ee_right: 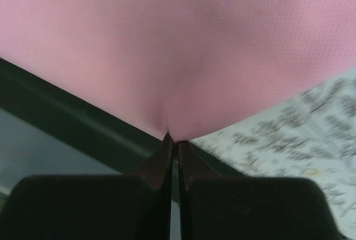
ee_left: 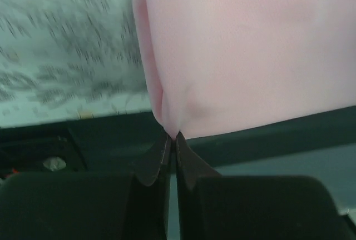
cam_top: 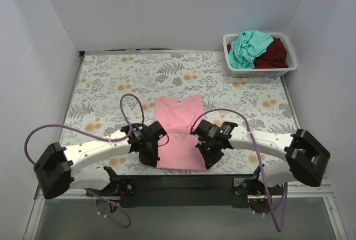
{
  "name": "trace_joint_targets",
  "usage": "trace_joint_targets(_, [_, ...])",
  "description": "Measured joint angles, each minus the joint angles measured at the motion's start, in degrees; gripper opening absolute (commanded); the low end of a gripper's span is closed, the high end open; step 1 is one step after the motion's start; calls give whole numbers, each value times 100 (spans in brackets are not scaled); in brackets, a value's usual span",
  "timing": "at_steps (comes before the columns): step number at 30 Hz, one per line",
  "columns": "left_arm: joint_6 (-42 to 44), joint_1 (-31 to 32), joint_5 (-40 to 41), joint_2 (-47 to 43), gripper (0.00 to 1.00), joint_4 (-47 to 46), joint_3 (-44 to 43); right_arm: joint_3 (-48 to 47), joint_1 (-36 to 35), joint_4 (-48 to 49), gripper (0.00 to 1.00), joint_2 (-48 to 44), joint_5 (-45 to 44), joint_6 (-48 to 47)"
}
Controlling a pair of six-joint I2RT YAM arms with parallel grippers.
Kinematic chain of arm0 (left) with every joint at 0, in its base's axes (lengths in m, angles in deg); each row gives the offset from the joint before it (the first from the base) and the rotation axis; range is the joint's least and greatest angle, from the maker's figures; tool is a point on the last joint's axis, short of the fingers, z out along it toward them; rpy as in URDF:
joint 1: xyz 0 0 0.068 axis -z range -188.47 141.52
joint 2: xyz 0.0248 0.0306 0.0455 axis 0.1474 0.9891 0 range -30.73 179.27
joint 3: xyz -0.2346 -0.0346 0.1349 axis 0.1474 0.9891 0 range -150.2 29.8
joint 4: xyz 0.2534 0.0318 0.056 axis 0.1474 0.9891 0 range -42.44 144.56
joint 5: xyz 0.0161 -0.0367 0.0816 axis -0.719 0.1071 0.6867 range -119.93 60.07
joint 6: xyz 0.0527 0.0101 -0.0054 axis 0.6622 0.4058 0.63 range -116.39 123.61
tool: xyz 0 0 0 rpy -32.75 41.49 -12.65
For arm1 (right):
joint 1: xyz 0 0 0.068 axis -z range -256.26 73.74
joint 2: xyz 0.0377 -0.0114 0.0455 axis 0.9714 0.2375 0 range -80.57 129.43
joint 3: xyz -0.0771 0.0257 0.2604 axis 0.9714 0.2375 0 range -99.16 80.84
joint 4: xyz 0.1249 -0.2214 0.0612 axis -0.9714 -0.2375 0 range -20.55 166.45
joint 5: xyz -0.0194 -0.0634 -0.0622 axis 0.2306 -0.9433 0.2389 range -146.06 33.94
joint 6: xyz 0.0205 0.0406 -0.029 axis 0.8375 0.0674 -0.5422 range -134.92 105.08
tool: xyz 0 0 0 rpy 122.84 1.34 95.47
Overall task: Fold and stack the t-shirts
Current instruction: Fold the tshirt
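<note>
Pink t-shirt point(cam_top: 179, 123): light, limp cotton, likely drapes and wrinkles easily. Left gripper point(ee_left: 172, 139), right gripper point(ee_right: 172, 139) each clamped on near hem corner; corners suit even lifting.

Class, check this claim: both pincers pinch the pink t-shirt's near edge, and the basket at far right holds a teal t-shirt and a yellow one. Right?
Not quite. The basket holds a dark red t-shirt, not a yellow one, beside the teal t-shirt; the top external view shows it. The left pincer and right pincer do pinch the pink t-shirt at its near edge.
</note>
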Motion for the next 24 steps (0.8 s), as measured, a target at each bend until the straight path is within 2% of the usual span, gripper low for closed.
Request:
trace_joint_targets(4, [-894, 1067, -461, -894, 0, 385, 485, 459, -708, -376, 1, -861, 321, 490])
trace_joint_targets(9, [-1541, 1346, -621, -1156, 0, 765, 376, 367, -778, -796, 1, -1397, 337, 859])
trace_joint_targets(16, [-1392, 938, -254, -892, 0, 909, -730, -684, -651, -1386, 1, -1008, 66, 699])
trace_joint_targets(24, [-785, -2, -201, -511, 0, 627, -863, -1606, -109, -1569, 1, -337, 55, 149])
